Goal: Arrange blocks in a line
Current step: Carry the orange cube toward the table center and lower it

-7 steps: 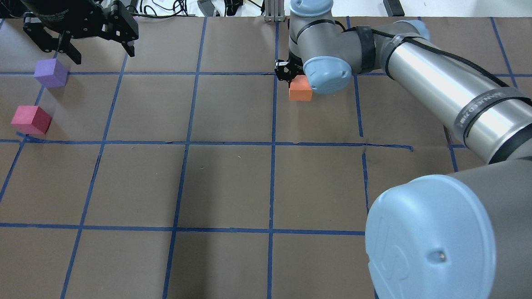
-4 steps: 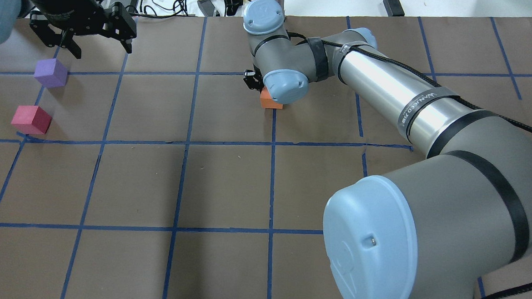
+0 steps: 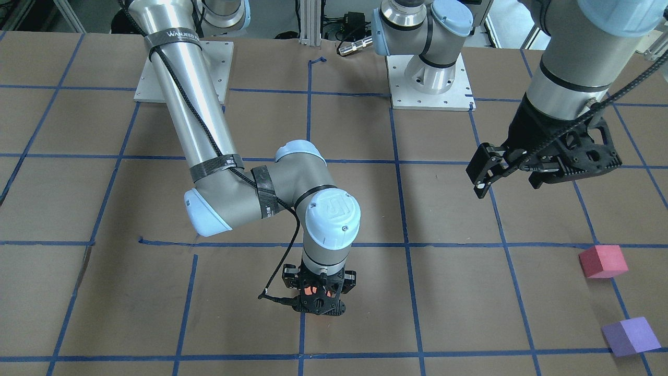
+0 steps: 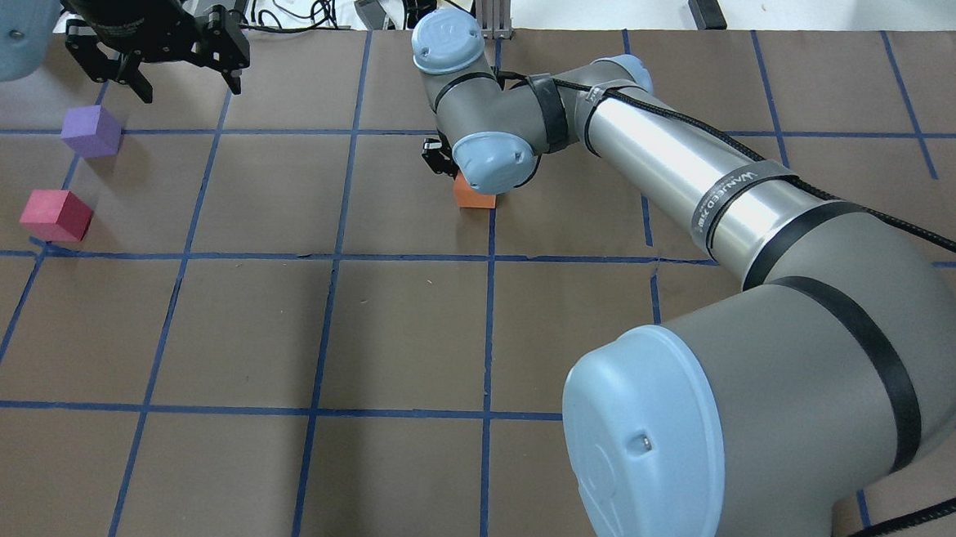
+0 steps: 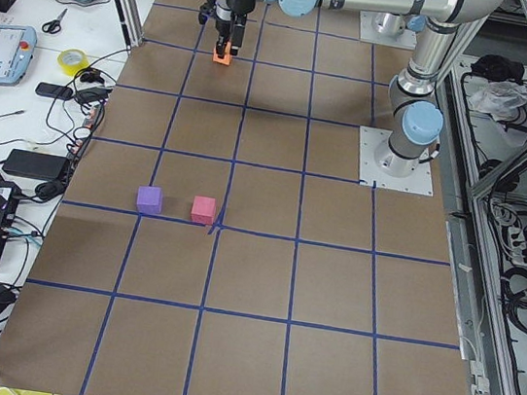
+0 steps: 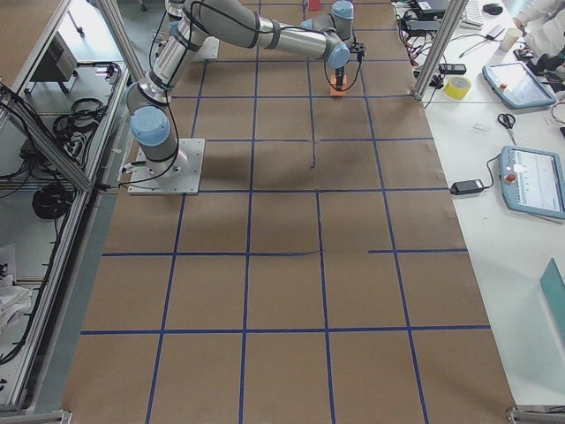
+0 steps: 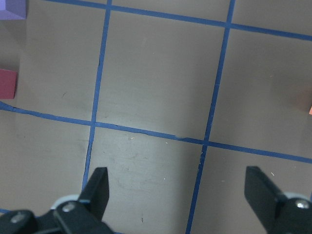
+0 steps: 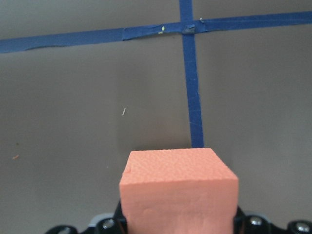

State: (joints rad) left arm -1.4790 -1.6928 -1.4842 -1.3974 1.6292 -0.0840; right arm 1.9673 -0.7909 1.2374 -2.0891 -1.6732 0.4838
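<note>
My right gripper [image 3: 318, 303] is clenched on the small orange foam cube [image 4: 473, 196] and has swung it closer to the reddish-pink foam cube [image 4: 57, 215], still well apart from it; the purple foam cube [image 4: 91, 130] sits near the pink one, my left gripper [image 4: 186, 88] hangs splayed and empty beyond, so the third block is incoming and the line is not yet formed

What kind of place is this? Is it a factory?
Probably a robot lab, not a factory. A left arm and right arm are bolted to a table with a blue tape grid, and control tablets sit on a side bench.
</note>
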